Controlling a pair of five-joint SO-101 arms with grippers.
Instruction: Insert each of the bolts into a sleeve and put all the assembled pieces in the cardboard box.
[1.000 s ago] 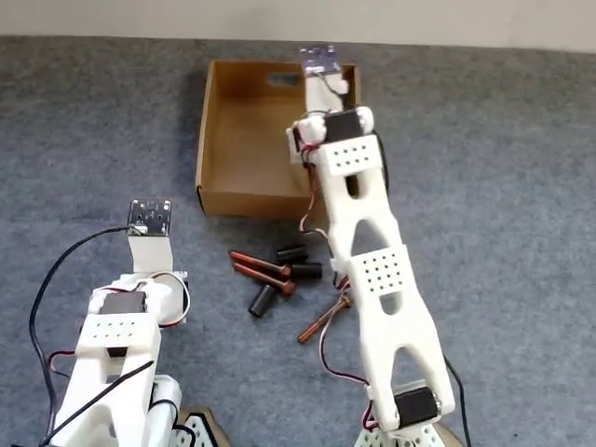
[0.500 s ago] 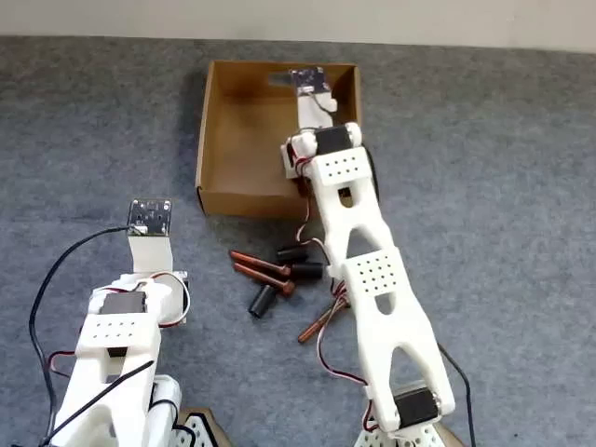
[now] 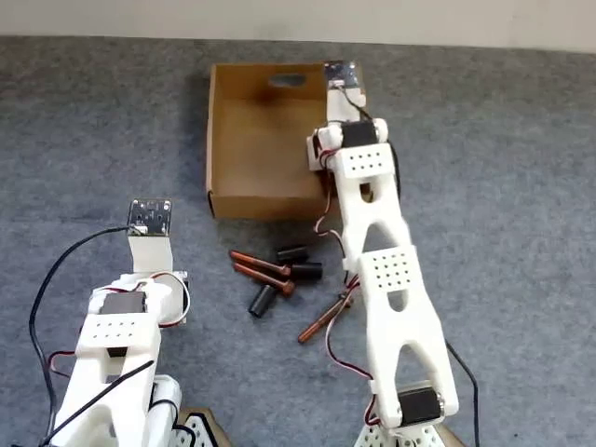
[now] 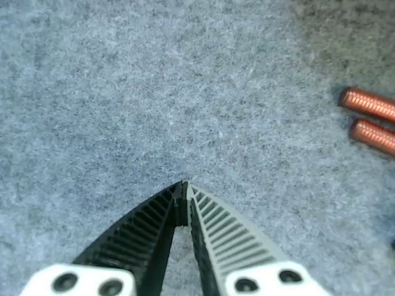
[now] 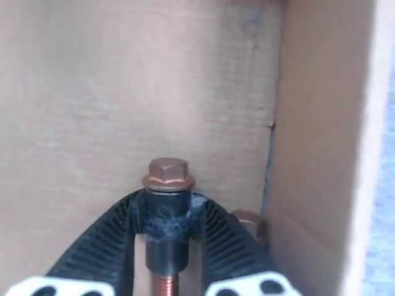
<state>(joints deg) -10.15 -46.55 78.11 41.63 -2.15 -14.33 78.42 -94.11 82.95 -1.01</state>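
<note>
Right arm is stretched out over the right side of the cardboard box. The right gripper is closed partway, clamped around a black sleeve with a bolt through it. The copper hex head sits against the sleeve's far end and threaded shank shows at the near end. The piece lies along the gripper's axis, head foremost, over the box floor and close to a side wall. A second copper head peeks out just beside one finger at the wall's foot. I take it for a piece already delivered, but most of it is hidden. The left gripper is shut tip to tip with nothing in it, low over the grey surface. Three loose bolts and three loose sleeves lie clustered between the box and the arm bases. My read on handling: bolts are stiff metal, dense for their size and not fragile, and a short drop into cardboard should not hurt them. The sleeve looks matte and rubbery. The bolt may slip out if the piece tips head-down, so gripping across the sleeve's middle seems right. Loose bolts will roll, so I would pinch across the shank near the head.
</note>
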